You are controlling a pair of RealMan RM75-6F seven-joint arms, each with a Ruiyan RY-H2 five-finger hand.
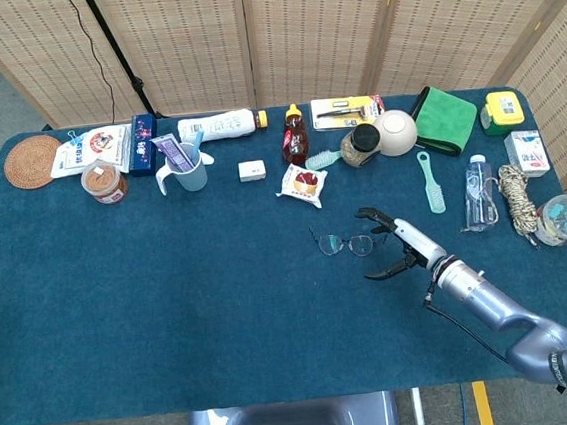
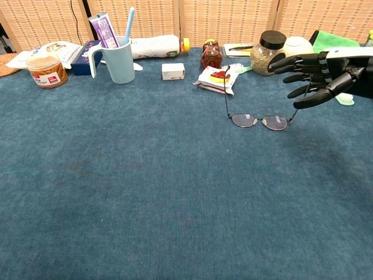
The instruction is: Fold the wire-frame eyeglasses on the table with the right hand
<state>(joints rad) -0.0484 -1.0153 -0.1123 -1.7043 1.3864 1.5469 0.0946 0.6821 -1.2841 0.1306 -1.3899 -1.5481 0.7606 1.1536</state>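
Observation:
The wire-frame eyeglasses [image 1: 346,244] [image 2: 259,121] lie unfolded on the blue table, lenses toward me and both arms pointing away. My right hand [image 1: 395,241] [image 2: 308,76] hovers just right of them with fingers spread and nothing in it. In the chest view its fingers sit over the far end of the right temple arm; whether they touch it I cannot tell. Only the tip of my left hand shows, at the left edge of the head view.
Behind the glasses stand a snack packet [image 2: 217,79], a brown sauce bottle [image 2: 211,54], a lidded jar [image 2: 268,52] and a white bowl [image 2: 298,42]. A teal brush [image 1: 429,180] and water bottle [image 1: 476,192] lie right of the hand. A blue mug [image 2: 119,58] stands further left.

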